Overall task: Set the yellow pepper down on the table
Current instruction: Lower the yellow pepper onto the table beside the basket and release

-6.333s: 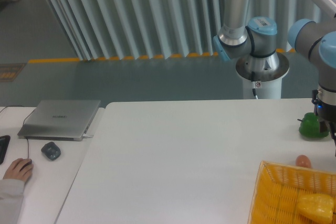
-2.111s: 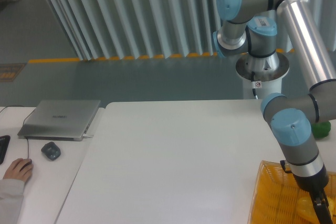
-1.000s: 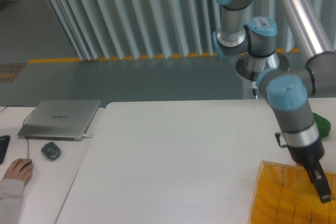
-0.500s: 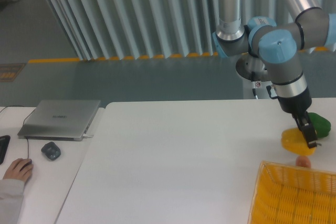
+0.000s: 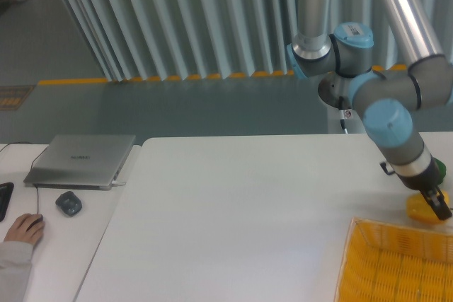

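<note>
At the right edge of the frame the gripper (image 5: 437, 205) points down and to the right, its dark fingers pinching the yellow pepper (image 5: 420, 209). The pepper sits low over the table (image 5: 233, 224), just behind the far rim of the yellow mesh basket (image 5: 396, 266); whether it touches the tabletop cannot be told from this view. Only part of the pepper shows, the rest being covered by the fingers.

The basket fills the lower right corner of the frame, resting on the table with its near side cut off by the picture's edge. The part of its inside that shows holds nothing but its own yellow mesh floor and walls.

A sliver of the green pepper (image 5: 441, 168) peeks out behind the arm's wrist, at the right edge, a little above the yellow one. The UR5e arm (image 5: 386, 114) comes down from the top of the frame, its grey links and light blue joint caps bending toward the right edge, and its round base (image 5: 352, 90) stands behind the table's far side.

On the adjoining desk (image 5: 49, 238) at the lower left lie a closed grey laptop (image 5: 81, 160), a dark computer mouse (image 5: 69, 204) just in front of it, and a person's hand (image 5: 25, 229) near the bottom left corner.
</note>
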{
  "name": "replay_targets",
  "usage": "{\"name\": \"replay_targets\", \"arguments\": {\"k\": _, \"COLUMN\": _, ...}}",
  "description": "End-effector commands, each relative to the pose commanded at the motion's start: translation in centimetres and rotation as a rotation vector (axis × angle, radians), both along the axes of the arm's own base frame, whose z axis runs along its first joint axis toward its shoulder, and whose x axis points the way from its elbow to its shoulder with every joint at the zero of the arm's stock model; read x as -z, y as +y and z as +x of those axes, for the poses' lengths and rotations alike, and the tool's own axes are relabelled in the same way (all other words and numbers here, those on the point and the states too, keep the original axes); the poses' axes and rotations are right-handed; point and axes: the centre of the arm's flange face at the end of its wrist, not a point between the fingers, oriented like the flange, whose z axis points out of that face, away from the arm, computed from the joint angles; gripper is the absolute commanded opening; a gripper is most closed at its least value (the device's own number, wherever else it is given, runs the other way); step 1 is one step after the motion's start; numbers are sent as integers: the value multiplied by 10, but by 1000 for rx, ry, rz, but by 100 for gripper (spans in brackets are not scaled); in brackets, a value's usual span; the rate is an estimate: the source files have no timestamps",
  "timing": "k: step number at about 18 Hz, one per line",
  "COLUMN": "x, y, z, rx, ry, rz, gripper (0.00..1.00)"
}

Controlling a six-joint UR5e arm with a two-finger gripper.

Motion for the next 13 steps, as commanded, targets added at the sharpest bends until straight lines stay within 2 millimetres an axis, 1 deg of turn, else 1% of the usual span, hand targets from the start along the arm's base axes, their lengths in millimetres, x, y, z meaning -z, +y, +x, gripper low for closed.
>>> {"name": "replay_targets", "arguments": {"k": 1, "x": -3, "y": 0, "z": 0, "rx": 0, "ry": 3, "rz": 3, "gripper": 74}}
{"name": "replay_targets", "arguments": {"k": 3, "x": -5, "y": 1, "z": 1, "rx": 3, "ry": 6, "rz": 5, "gripper": 94}}
{"name": "replay_targets", "arguments": {"k": 4, "x": -5, "y": 1, "z": 1, "rx": 0, "ry": 7, "rz": 7, "gripper": 100}}
{"name": "replay_targets", "arguments": {"k": 5, "x": -7, "y": 1, "z": 1, "rx": 4, "ry": 6, "rz": 7, "gripper": 100}}
{"name": "replay_targets", "arguments": {"k": 6, "x": -13, "y": 0, "z": 1, "rx": 3, "ry": 11, "rz": 18, "gripper": 100}}
{"name": "replay_targets", "arguments": {"k": 8, "x": -29, "y": 0, "z": 3, "rx": 4, "ry": 23, "rz": 46, "gripper": 100}}
{"name": "replay_targets", "arguments": {"k": 9, "x": -42, "y": 0, "z": 4, "rx": 5, "ry": 23, "rz": 77, "gripper": 100}}
{"name": "replay_targets", "arguments": {"k": 11, "x": -65, "y": -1, "z": 14, "rx": 14, "ry": 6, "rz": 139, "gripper": 100}}
{"name": "replay_targets", "arguments": {"k": 13, "x": -74, "y": -2, "z": 21, "rx": 18, "ry": -6, "rz": 147, "gripper": 100}}
